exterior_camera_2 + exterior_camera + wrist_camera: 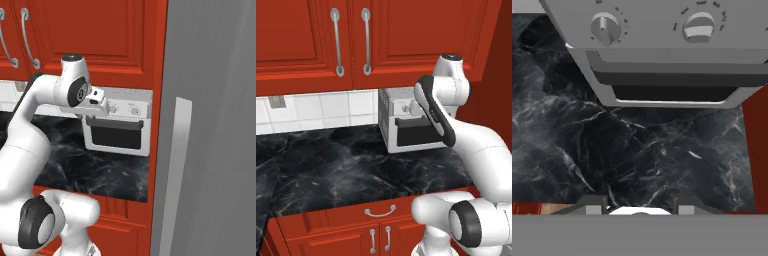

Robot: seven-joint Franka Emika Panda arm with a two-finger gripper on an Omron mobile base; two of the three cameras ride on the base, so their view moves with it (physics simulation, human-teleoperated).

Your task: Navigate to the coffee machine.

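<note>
Coffee-machine navigation risks stopping wrongly at the boxy silver toaster oven (406,125) on the black marble counter (346,170), seemingly near the empty, parted gripper (641,206).

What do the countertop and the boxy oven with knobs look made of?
The black countertop looks like polished marble or similar stone: white veining, soft sheen. The boxy silver toaster oven looks like matte brushed metal with a dark, probably glass, door. Everything is rendered, so this goes by look alone.
</note>
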